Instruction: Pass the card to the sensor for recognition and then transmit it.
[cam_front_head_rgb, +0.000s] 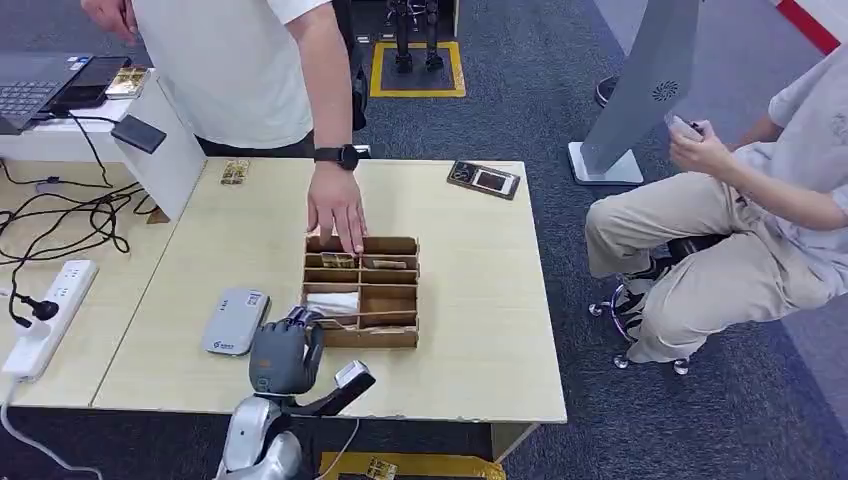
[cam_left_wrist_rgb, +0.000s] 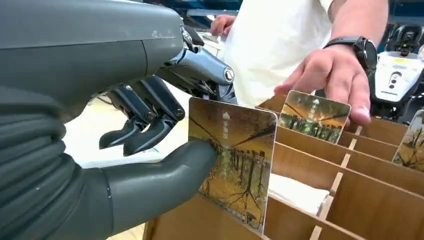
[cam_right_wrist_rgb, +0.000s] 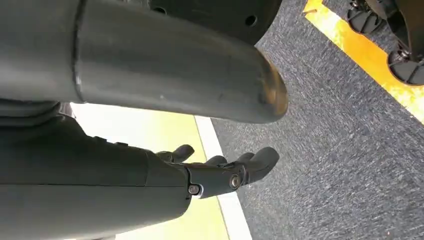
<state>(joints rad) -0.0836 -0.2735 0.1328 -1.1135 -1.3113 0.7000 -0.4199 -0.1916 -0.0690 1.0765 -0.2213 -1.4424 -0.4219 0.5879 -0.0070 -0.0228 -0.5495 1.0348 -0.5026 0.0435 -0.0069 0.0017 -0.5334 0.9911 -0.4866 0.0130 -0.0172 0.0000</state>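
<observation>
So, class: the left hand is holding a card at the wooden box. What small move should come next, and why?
Probably carry the card left to the sensor. The left hand has its thumb against the card's face, the index finger behind it, and the card is clear of the box. The sensor lies beside it.

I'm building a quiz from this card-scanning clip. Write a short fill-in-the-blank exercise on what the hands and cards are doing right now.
1. The left hand presses its thumb against a ____ held above the front edge of the wooden organizer.
2. The person's hand, touching another card, has a black ____ at its wrist.
3. The grey card reader lies on the ____ beside the organizer.
4. The right hand hangs above the ____, holding nothing.

Missing words: card; watch; table; floor
</observation>
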